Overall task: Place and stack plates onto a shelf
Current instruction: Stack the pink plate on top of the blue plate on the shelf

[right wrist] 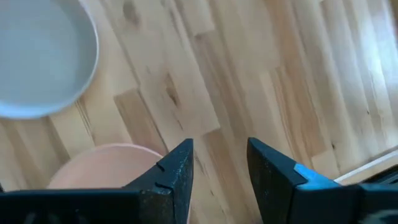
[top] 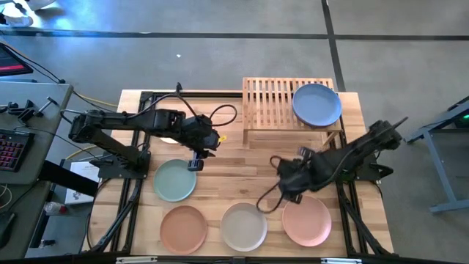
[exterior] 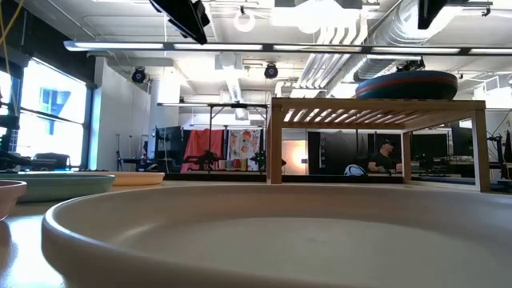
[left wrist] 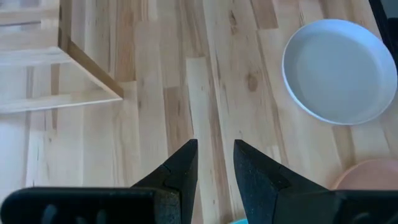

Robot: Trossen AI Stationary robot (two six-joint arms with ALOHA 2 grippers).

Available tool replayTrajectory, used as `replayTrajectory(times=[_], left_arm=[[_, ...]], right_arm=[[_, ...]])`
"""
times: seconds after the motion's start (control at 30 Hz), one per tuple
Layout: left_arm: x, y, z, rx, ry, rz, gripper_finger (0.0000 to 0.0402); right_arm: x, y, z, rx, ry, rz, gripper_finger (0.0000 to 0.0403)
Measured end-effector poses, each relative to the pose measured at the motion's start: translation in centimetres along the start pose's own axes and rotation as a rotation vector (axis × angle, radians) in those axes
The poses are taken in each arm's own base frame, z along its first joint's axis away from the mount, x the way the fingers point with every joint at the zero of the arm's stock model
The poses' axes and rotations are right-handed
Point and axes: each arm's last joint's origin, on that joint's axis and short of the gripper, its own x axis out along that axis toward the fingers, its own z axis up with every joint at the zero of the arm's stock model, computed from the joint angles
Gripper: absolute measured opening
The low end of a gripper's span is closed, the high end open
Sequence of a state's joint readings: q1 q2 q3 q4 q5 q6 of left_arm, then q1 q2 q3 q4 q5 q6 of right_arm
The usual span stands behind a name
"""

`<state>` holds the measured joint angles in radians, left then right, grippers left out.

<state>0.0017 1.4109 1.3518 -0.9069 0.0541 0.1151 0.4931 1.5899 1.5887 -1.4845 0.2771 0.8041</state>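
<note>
Bare planks mid-table between shelf [top: 282,103] and plates, left gripper [top: 195,164] and right gripper [top: 288,192] hovering there, fingers slightly apart, empty

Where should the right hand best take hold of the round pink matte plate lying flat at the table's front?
Probably at the round pink matte plate's rim, from above: it lies flat and shallow, so only the raised edge offers a pinch. The open right hand hovers nearest its back-left edge.
</note>
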Motion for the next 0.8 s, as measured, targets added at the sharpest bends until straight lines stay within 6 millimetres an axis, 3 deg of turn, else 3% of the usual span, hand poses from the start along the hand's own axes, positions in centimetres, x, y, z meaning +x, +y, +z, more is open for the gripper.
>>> replayTrajectory(times=[0.5, 0.8], left_arm=[[0.1, 0.0, -0.2, -0.011, 0.014, -0.002, 0.0092], [0.1, 0.0, -0.2, -0.036, 0.014, -0.002, 0.0092]], right_arm=[[4.9, 7.0, -1.6, -0.181, 0.155, -0.022, 0.0124], [4.3, 7.0, -1.8, -0.253, 0.052, -0.072, 0.0076]])
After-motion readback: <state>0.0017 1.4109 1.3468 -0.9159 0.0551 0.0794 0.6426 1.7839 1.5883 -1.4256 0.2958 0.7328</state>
